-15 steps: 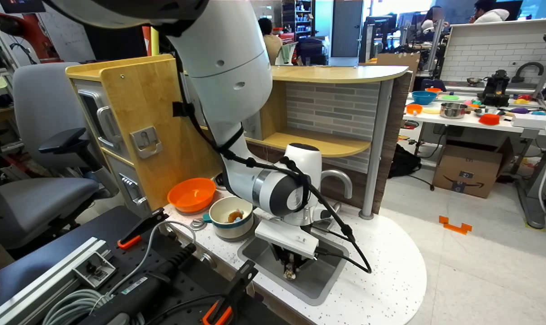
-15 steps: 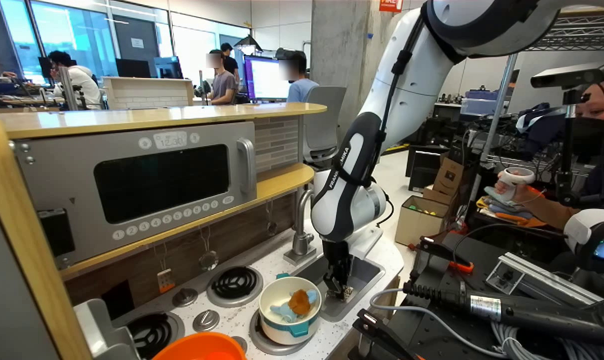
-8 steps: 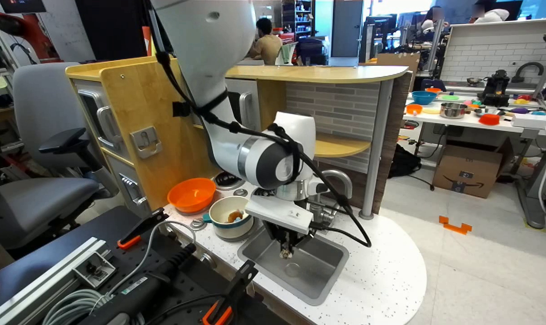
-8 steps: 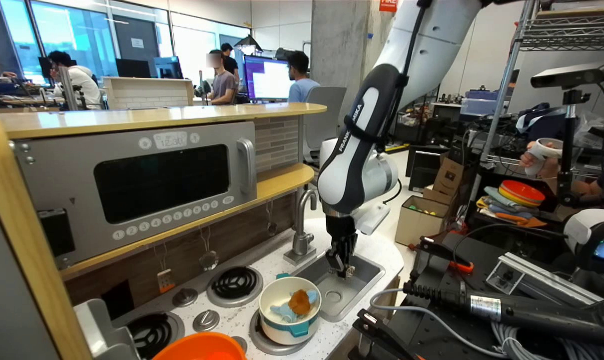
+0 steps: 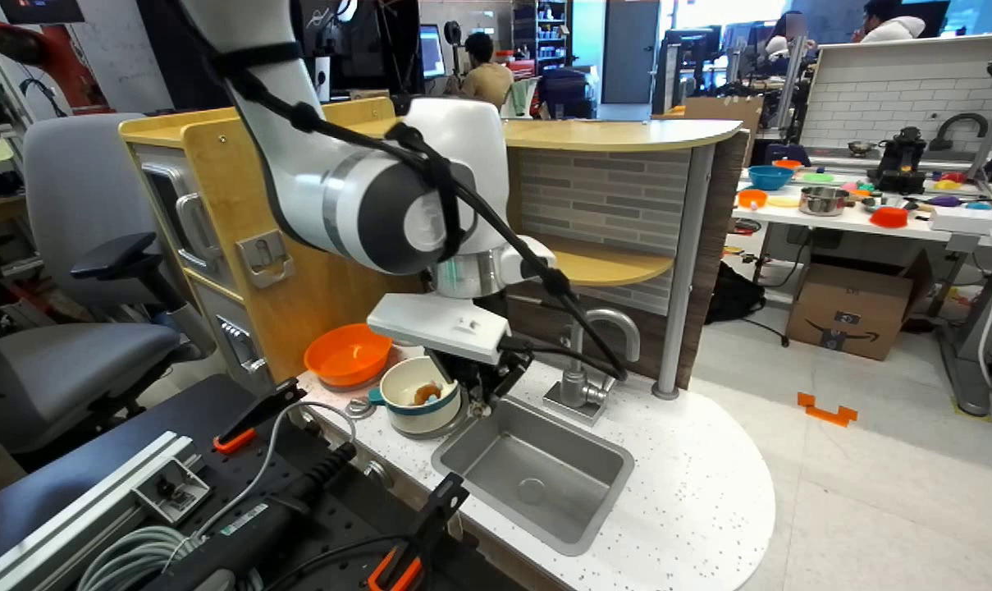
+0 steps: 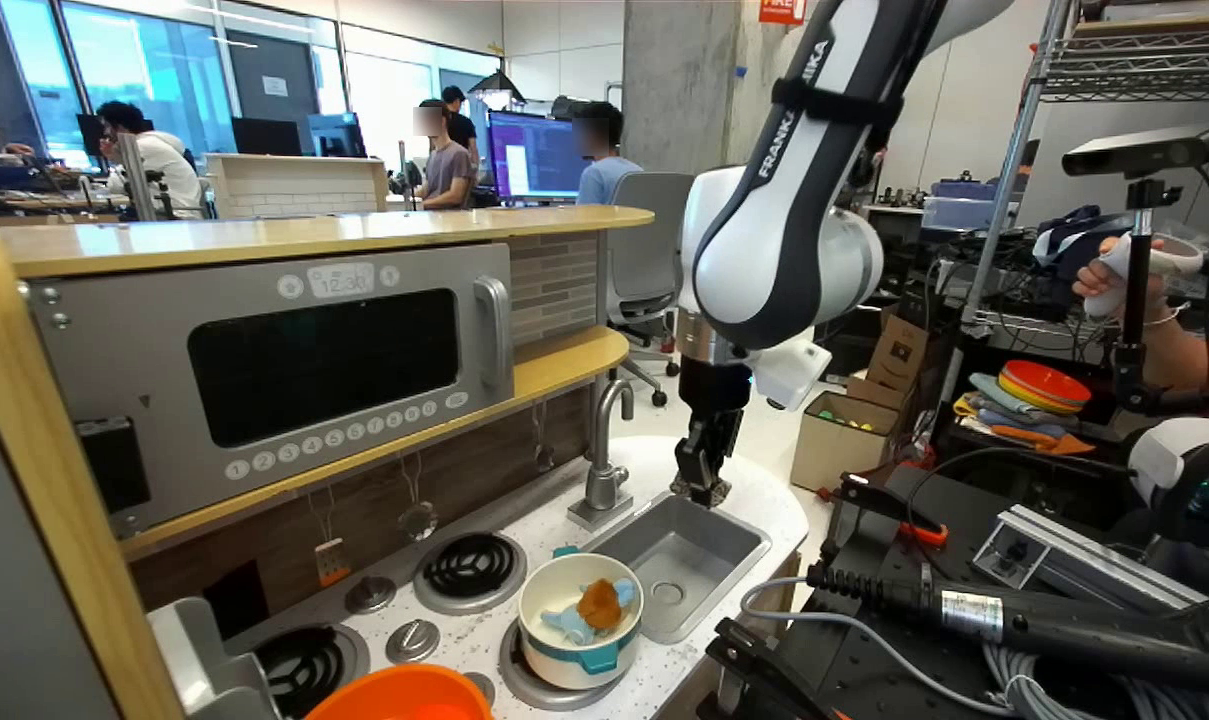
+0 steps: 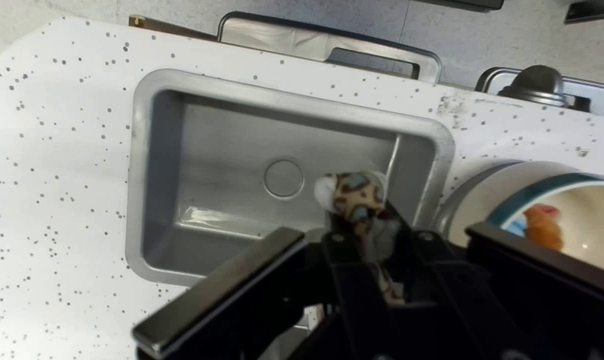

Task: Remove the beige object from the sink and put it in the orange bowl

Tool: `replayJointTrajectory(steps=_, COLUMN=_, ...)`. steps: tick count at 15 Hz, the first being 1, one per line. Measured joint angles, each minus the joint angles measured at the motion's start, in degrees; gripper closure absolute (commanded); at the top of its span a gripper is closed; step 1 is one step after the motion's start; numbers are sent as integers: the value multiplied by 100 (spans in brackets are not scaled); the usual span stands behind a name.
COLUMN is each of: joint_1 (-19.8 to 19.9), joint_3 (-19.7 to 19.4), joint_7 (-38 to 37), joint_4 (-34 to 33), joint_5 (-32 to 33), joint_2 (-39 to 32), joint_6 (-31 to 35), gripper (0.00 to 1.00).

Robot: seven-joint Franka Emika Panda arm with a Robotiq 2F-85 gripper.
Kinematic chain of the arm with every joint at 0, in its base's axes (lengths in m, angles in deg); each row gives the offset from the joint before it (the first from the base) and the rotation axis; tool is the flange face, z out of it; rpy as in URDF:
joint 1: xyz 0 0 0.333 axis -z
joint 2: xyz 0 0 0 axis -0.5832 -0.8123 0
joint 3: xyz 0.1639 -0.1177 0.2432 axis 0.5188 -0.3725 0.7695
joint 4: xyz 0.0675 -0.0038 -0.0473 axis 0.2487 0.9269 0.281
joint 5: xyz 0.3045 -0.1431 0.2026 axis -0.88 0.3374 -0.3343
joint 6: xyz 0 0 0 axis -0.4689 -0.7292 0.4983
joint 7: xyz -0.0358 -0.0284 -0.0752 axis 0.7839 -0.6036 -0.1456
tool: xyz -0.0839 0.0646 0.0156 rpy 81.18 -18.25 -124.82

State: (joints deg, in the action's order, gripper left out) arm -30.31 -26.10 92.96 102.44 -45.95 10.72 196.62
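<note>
The beige object is a small soft-looking piece with brown and blue spots and white parts. It shows in the wrist view (image 7: pixel 356 197), held between the fingertips of my gripper (image 7: pixel 369 227). In both exterior views the gripper (image 5: pixel 481 396) (image 6: pixel 702 480) is above the sink (image 5: pixel 537 472), near the rim end by the pot. The beige object is partly hidden by the fingers there, with a bit showing at the tips (image 5: pixel 480 407). The orange bowl (image 5: pixel 346 357) stands on the stove, beyond the pot; only part of it shows in an exterior view (image 6: pixel 404 695).
A cream pot (image 5: pixel 418 420) with teal band and handles stands between sink and bowl, holding an orange-brown and light blue item (image 6: pixel 599 605). A faucet (image 6: pixel 604 470) rises behind the sink. A wooden shelf (image 5: pixel 610 264) and toy microwave (image 6: pixel 324 360) stand behind the counter.
My gripper has risen out of the sink with the beige object. It has moved up and towards the pot end of the sink. The bowl and pot have not moved.
</note>
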Motion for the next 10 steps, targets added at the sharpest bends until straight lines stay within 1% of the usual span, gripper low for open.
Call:
replayJointTrajectory(steps=3, joint_1=-191, joint_3=160, joint_7=-228, joint_4=673, joint_5=-10, joint_2=782, joint_6=32, gripper=95)
replayJointTrajectory(steps=5, joint_1=-340, joint_3=330, joint_7=-453, joint_4=965, joint_5=-42, joint_2=1209, joint_6=30, gripper=95)
replayJointTrajectory(steps=7, joint_1=-485, joint_3=538, joint_7=-656, joint_4=1137, joint_5=-140, joint_2=1563, joint_6=2, gripper=95)
replayJointTrajectory(steps=10, joint_1=-711, joint_3=856, joint_7=-805, joint_4=1229, joint_5=-411, joint_2=1949, joint_6=-97, gripper=95)
